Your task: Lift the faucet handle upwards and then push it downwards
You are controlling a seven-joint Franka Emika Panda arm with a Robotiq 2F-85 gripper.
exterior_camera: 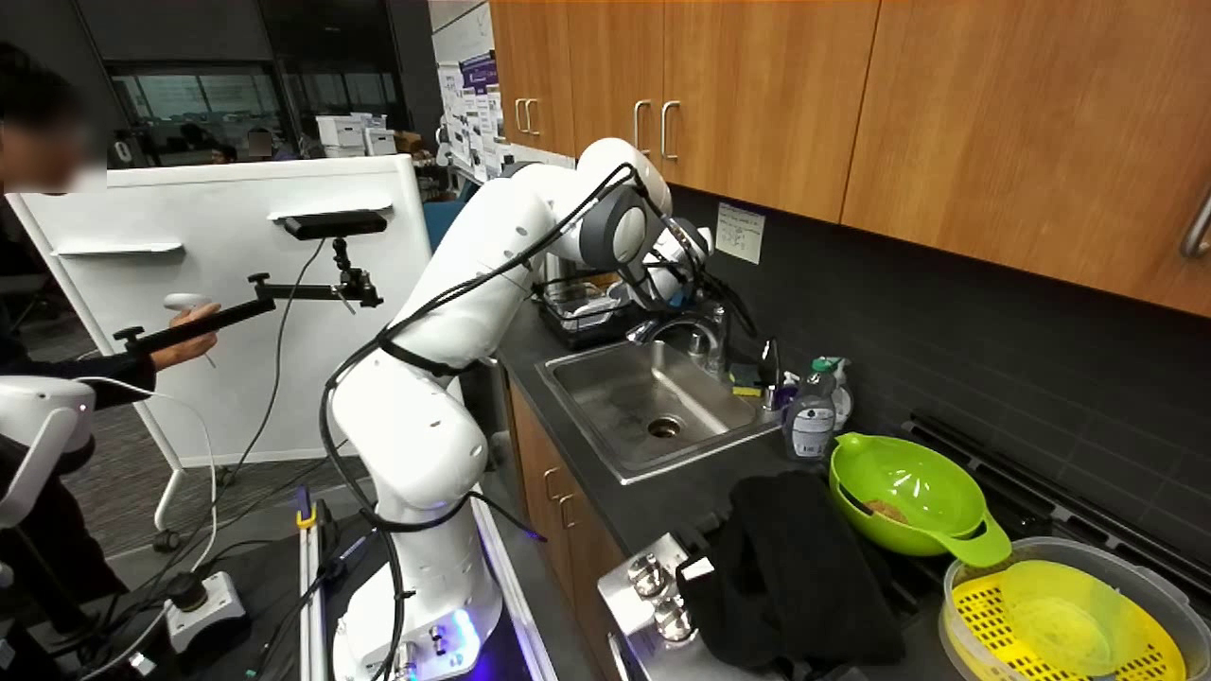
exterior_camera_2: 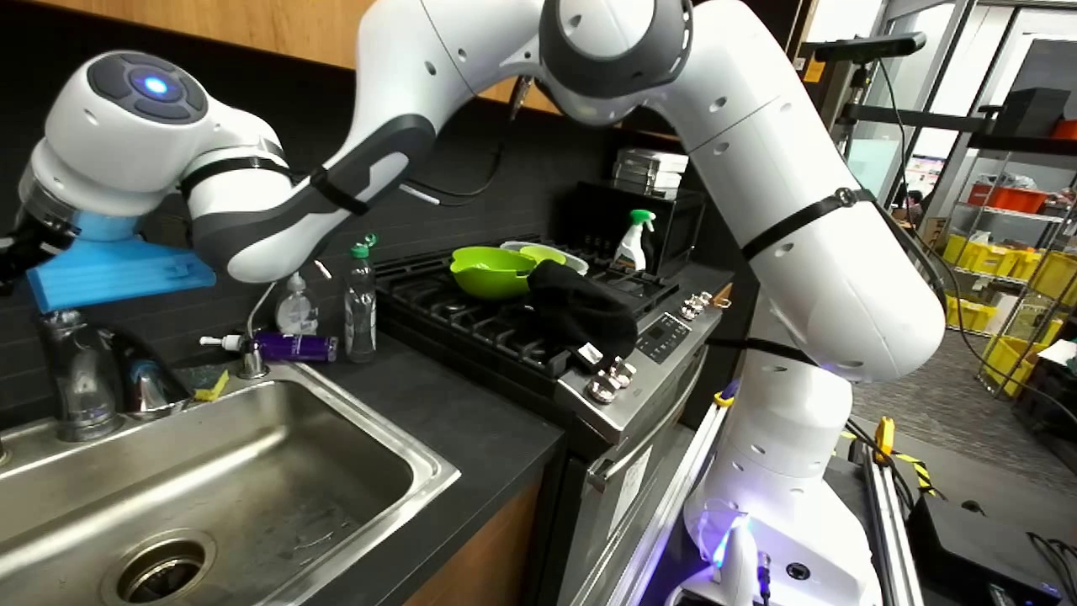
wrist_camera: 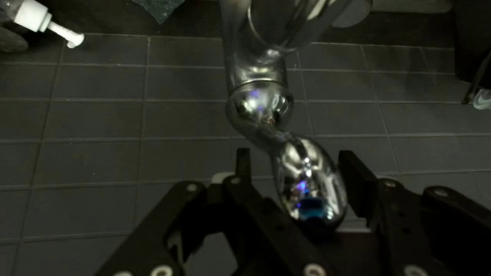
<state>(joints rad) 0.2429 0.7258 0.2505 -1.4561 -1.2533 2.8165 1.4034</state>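
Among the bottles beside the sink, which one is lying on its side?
The purple bottle lies on its side; the green-capped bottle and the small bottle, both clear, stand upright.

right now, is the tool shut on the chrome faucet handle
No, the wrist view shows tiled backsplash between one finger of the open tool and the chrome faucet handle.

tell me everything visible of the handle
The handle is a glossy, metallic silver lever with blue glints. Its round base joins the faucet; a narrow neck widens to a rounded tip between the open jaws of the pincer. A gap shows at one jaw; contact with the other is unclear, as is whether it's raised.
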